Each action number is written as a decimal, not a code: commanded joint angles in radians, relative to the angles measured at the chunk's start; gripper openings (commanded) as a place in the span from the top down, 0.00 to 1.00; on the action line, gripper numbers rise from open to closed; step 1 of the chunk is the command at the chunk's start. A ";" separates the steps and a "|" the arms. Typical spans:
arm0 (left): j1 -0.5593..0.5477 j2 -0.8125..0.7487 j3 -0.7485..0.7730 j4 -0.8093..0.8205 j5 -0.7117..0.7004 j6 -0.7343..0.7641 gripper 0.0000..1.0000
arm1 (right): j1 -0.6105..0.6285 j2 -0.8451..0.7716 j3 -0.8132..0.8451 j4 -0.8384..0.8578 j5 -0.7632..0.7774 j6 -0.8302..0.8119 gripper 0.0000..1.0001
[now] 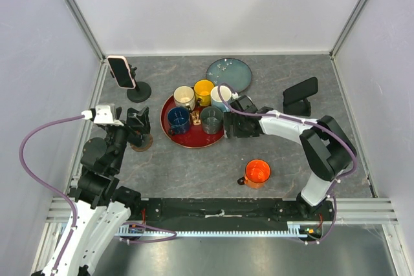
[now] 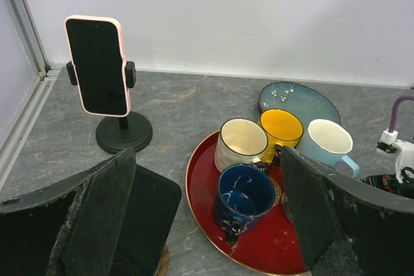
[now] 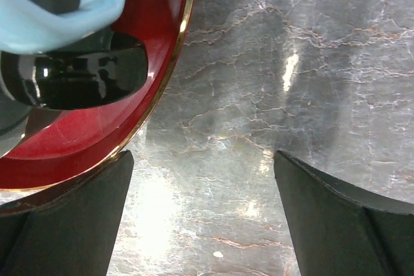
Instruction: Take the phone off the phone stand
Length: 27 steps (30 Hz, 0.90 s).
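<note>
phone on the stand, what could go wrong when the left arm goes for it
The phone sits clamped high on a thin stand with a small round base, so pulling could tip the stand or drag it along. The open left gripper is high up, left of the tray of mugs, but might clip them if it swings low.

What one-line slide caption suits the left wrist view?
Open left fingers frame a pink-cased phone clamped in its black stand, beside a red tray of mugs.

Grey marbled table (image 1: 194, 172) with phone stand (image 1: 138, 92), red tray (image 1: 194, 141) (cups (image 1: 184, 97) aboard), teal plate (image 1: 229, 74), orange mug (image 1: 257, 172)
</note>
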<state>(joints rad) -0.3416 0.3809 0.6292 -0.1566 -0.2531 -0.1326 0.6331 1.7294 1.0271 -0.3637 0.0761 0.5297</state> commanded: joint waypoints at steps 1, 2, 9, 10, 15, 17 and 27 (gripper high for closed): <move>0.007 -0.007 0.030 0.008 0.003 -0.018 0.01 | 0.007 -0.036 0.041 0.088 -0.061 -0.011 0.02; 0.007 -0.008 0.029 0.008 0.003 -0.019 0.01 | 0.007 -0.056 0.034 0.072 -0.061 -0.022 0.02; 0.007 -0.014 0.033 0.008 0.012 -0.022 0.01 | 0.007 -0.310 -0.016 -0.095 -0.056 -0.104 0.02; 0.007 -0.014 0.033 0.009 0.012 -0.022 0.01 | 0.007 -0.350 -0.007 -0.140 -0.073 -0.121 0.02; 0.007 -0.016 0.035 0.006 0.015 -0.024 0.01 | 0.100 -0.425 0.005 -0.218 -0.231 -0.148 0.02; 0.007 -0.019 0.033 0.008 0.012 -0.024 0.01 | 0.185 -0.452 -0.022 -0.213 -0.257 -0.105 0.02; 0.007 -0.017 0.029 0.006 0.009 -0.030 0.01 | 0.441 -0.447 -0.202 -0.169 -0.361 0.001 0.02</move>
<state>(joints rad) -0.3416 0.3691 0.6292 -0.1635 -0.2523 -0.1329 1.0454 1.2785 0.8597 -0.5339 -0.2192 0.4877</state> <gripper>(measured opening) 0.993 0.982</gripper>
